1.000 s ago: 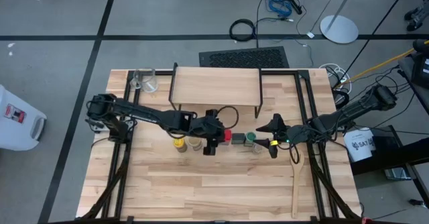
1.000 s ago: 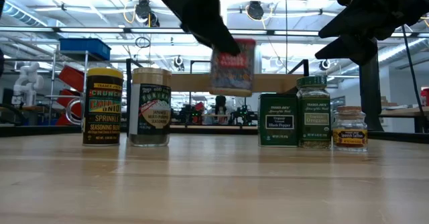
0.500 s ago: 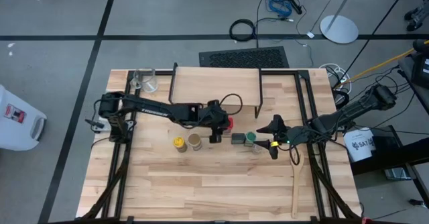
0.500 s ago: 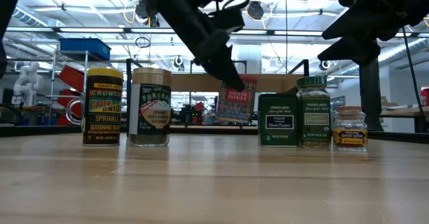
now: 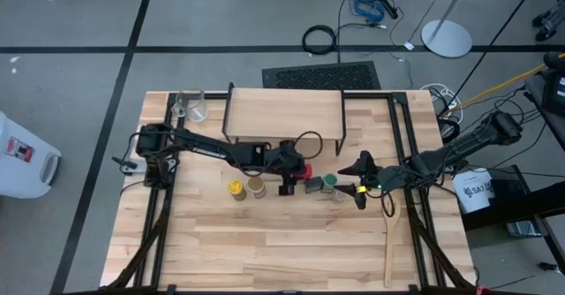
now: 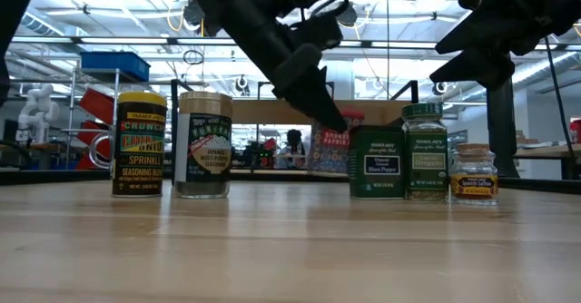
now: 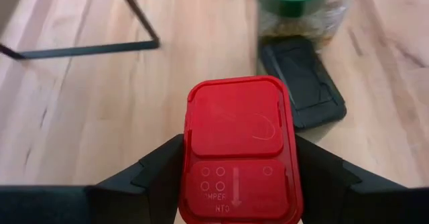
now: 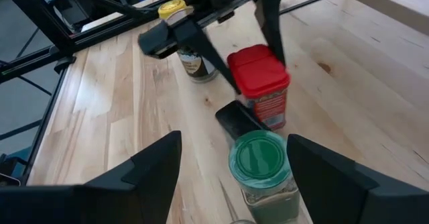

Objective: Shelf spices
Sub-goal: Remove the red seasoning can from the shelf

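The red square tin [image 5: 305, 168] is between the fingers of my left gripper [image 5: 297, 170], just in front of the shelf [image 5: 282, 114] and behind the dark tin [image 5: 314, 184]. The green-lidded jar [image 5: 329, 181] and the tiny brown jar [image 6: 473, 171] stand to the right of the dark tin. The yellow jar [image 5: 236, 189] and the tan jar [image 5: 256, 187] stand to the left. All of these rest on their bases. My right gripper [image 5: 354, 182] hangs open just right of the green-lidded jar, touching nothing. My left gripper pinches the red tin between its two fingers [image 7: 154, 174], on two opposite sides just under the lid [image 7: 186, 163]. The fingers slant down from the table's left. The tin leans slightly; whether its bottom [image 8: 269, 122] touches the table I cannot tell.
A clear glass cup [image 5: 192, 108] stands at the far left, beside the shelf. A wooden spatula [image 5: 391, 242] lies near the right edge. Black frame rails [image 5: 159, 215] run along both sides. The near half of the table [image 5: 282, 251] is bare wood.
My left gripper has come down with the red tin and moved a little toward the table's right. The tin hung high above the row of spices; now it is at table level behind the dark tin. The gripper has stayed shut on it.
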`<state>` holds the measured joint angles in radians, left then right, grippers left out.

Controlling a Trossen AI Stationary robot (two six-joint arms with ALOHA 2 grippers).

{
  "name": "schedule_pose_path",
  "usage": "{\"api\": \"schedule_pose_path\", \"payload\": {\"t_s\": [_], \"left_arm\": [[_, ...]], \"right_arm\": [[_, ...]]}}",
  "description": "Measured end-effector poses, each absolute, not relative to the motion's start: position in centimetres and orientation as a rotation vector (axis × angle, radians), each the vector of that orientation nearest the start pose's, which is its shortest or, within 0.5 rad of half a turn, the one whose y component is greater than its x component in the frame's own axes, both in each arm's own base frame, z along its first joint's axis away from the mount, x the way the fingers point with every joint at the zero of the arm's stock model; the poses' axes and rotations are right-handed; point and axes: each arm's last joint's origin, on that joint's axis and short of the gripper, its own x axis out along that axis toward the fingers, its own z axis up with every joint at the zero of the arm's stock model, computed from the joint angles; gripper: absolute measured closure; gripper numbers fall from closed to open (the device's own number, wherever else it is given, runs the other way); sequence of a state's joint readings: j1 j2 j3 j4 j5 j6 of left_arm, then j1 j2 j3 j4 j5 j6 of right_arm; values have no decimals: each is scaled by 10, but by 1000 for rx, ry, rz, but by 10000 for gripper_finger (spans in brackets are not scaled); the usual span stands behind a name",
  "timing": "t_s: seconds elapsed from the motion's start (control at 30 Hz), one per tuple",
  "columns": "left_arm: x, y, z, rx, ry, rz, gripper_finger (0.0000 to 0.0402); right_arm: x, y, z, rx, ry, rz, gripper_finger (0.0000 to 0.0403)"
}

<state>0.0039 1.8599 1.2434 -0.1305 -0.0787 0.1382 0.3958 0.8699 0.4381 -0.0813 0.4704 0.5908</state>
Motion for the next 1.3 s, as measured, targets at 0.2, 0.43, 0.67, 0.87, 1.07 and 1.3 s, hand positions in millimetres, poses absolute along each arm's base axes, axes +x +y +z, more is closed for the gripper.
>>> {"api": "schedule_pose_path", "payload": {"t_s": [0.2, 0.43, 0.67, 0.87, 1.07, 1.3], "left_arm": [[400, -2, 197, 168, 758, 14, 171], [396, 1, 185, 170, 801, 32, 171], [390, -3, 177, 152, 814, 31, 171], [389, -14, 176, 162, 817, 4, 171], [388, -18, 175, 173, 828, -14, 171], [385, -18, 168, 189, 872, -28, 130]], "right_arm": [[170, 57, 211, 365, 425, -206, 145], [170, 57, 211, 369, 425, -206, 145], [170, 57, 211, 339, 429, -196, 145], [170, 57, 211, 340, 428, -196, 145], [172, 59, 209, 300, 452, -161, 144], [189, 66, 207, 173, 478, -88, 139]]}}
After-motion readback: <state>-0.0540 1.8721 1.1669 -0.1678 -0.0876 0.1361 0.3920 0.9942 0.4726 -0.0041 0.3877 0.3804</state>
